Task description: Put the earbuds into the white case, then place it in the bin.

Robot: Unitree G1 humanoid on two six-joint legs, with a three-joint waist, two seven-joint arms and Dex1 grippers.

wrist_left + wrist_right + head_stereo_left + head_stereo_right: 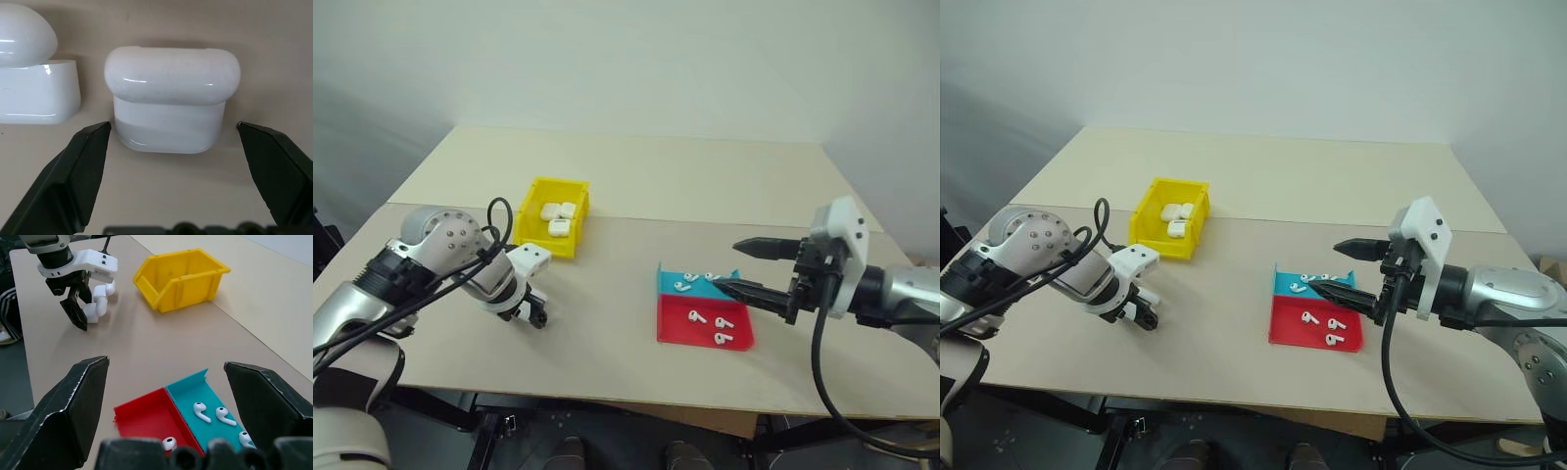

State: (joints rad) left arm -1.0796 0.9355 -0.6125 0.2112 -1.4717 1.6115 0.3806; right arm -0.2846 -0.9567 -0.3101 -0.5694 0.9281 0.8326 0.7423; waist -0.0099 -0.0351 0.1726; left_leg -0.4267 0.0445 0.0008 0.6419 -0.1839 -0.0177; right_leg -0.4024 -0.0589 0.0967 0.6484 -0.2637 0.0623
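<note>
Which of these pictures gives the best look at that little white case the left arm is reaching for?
The left wrist view: the white case sits large and open-lidded between the open left gripper. The right wrist view shows it small beside that gripper. In the head views the gripper mostly hides it.

From my head cams the left gripper (530,313) covers the case (171,98) under it, so I can't see it from there. In the left wrist view a second case (34,78) is cut off at the frame edge, and both fingers (73,176) run out of frame. In the right wrist view the tray (146,416) is cut by the fingers and the frame edge; one earbud (168,443) is half hidden. Can't tell whether the cases in the bin (536,235) are lidded shut, too small.
</note>
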